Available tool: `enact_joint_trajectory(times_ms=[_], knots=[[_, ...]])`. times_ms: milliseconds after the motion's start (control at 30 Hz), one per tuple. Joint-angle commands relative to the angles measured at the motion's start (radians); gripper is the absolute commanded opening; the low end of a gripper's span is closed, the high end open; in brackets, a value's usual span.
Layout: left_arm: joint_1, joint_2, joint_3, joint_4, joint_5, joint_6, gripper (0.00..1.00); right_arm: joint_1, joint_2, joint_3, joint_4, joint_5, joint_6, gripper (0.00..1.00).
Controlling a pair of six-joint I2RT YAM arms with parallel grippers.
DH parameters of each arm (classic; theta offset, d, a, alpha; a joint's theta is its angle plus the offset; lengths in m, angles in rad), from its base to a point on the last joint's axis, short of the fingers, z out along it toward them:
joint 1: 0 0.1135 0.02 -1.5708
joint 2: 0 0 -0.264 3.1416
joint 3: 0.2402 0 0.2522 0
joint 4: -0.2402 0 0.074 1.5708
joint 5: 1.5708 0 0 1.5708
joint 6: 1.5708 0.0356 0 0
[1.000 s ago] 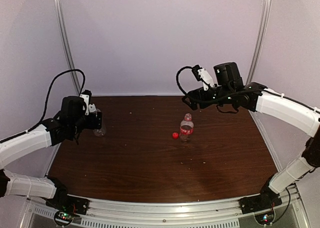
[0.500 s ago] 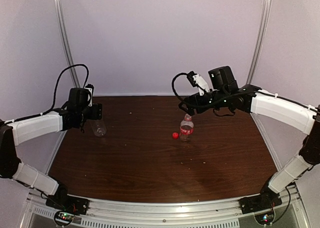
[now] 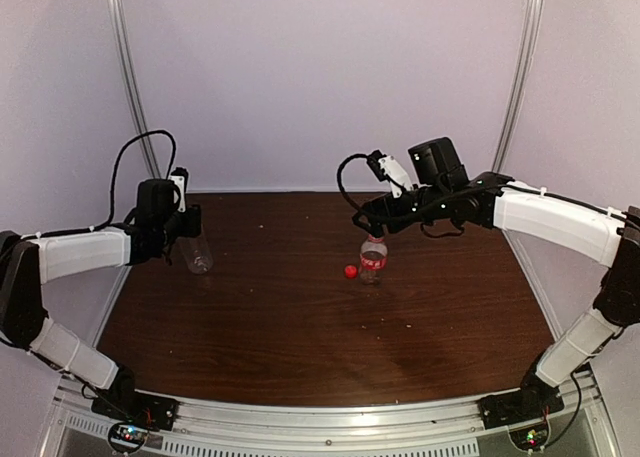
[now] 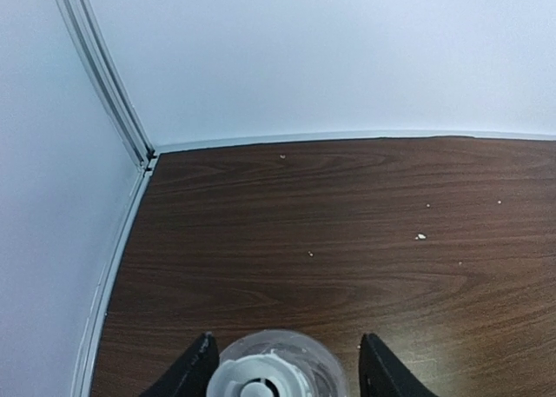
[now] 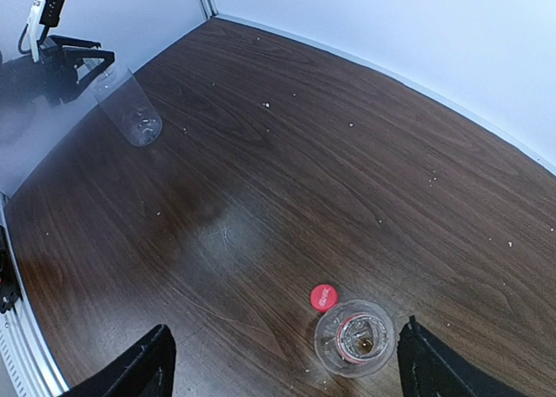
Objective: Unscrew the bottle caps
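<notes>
The plain clear bottle (image 3: 198,256) stands at the table's far left with its white cap (image 4: 250,380) on. My left gripper (image 4: 287,336) sits over that cap, a finger on each side. The left finger (image 4: 195,371) is close against the bottle's shoulder and a gap shows at the right finger, so the gripper is open. The red-label bottle (image 3: 373,258) stands mid-table with its mouth (image 5: 354,338) open. Its red cap (image 5: 323,297) lies flat on the table just left of it. My right gripper (image 5: 286,326) hangs wide open above this bottle, holding nothing.
The brown wooden table (image 3: 300,327) carries small white crumbs (image 4: 420,236). Pale walls with metal corner rails (image 3: 130,87) close in the back and sides. The left table edge (image 4: 113,267) runs close to the plain bottle.
The left arm reached out over the plain bottle and its jaws narrowed round the white cap. The right arm shifted left and down toward the red-label bottle, jaws unchanged.
</notes>
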Motion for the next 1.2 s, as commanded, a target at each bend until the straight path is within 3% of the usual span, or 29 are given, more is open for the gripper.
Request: enact_joint_trajectory(times_ms=[0, 333, 433, 533, 733, 1167], knots=[[0.018, 0.026, 0.001, 0.078, 0.027, 0.013, 0.53, 0.007, -0.004, 0.023, -0.006, 0.005, 0.011, 0.89], [0.025, 0.035, 0.002, 0.093, 0.08, 0.012, 0.34, 0.01, -0.015, 0.023, -0.022, 0.023, 0.013, 0.89], [0.025, 0.0, -0.011, 0.103, 0.112, 0.021, 0.24, 0.013, -0.022, 0.027, -0.028, 0.031, 0.012, 0.91], [0.025, -0.052, -0.018, 0.097, 0.152, 0.016, 0.16, 0.012, -0.032, 0.032, -0.027, 0.051, 0.021, 0.99], [0.023, -0.169, -0.009, 0.022, 0.308, -0.015, 0.0, 0.012, -0.061, 0.029, 0.006, 0.048, 0.027, 1.0], [-0.02, -0.338, 0.08, -0.065, 0.835, -0.105, 0.0, 0.013, -0.129, 0.022, 0.1, -0.084, 0.03, 1.0]])
